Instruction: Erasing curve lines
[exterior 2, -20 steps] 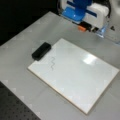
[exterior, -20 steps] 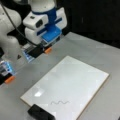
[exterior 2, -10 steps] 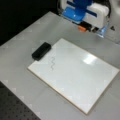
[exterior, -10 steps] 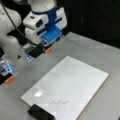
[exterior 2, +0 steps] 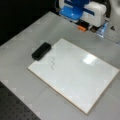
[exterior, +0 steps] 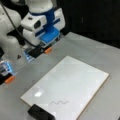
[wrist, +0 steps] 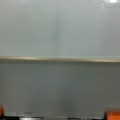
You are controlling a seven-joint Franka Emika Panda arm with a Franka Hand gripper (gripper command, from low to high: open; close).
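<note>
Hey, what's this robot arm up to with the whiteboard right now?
The arm's claw hangs over the grey table just off the whiteboard's far edge, holding nothing. The curve lines are unerased near the board's opposite end, and in both front views the black eraser sits untouched at that corner. The wrist view shows table and part of the board.

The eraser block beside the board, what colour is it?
Black. The eraser block shows best in a front view.
</note>
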